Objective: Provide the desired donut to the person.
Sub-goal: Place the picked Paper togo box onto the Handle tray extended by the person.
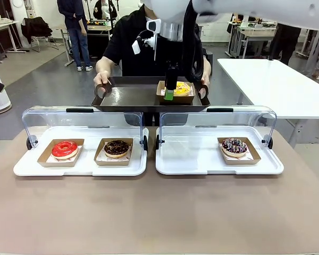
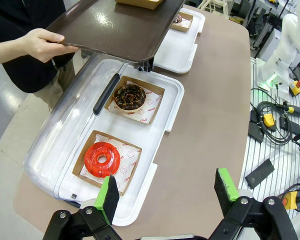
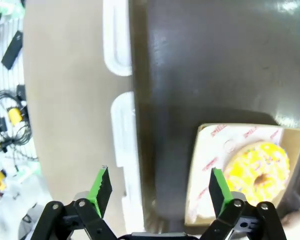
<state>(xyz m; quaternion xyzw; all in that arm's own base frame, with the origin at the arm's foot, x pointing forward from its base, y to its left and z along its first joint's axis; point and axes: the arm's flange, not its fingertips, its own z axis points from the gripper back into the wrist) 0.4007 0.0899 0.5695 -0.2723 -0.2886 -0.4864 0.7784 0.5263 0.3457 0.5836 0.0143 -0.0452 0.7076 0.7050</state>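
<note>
The person [image 1: 132,37], in a black jacket, holds a dark tray [image 1: 125,98] by both ends at the table's far side. On its right part sits a yellow donut [image 1: 182,88] in a cardboard box. My right gripper [image 1: 169,94] hangs just over the box's left edge. In the right wrist view this gripper [image 3: 160,189] is open with nothing between its fingers, and the yellow donut [image 3: 260,172] lies by the right finger. My left gripper [image 2: 168,190] is open above the table's left end, to the left of a red donut [image 2: 101,159].
Two white trays [image 1: 202,159] with raised clear lids stand on the brown table. They hold the red donut [image 1: 64,149], a chocolate donut [image 1: 116,147] and a dark sprinkled donut [image 1: 234,146]. A white table [image 1: 276,85] stands at the far right.
</note>
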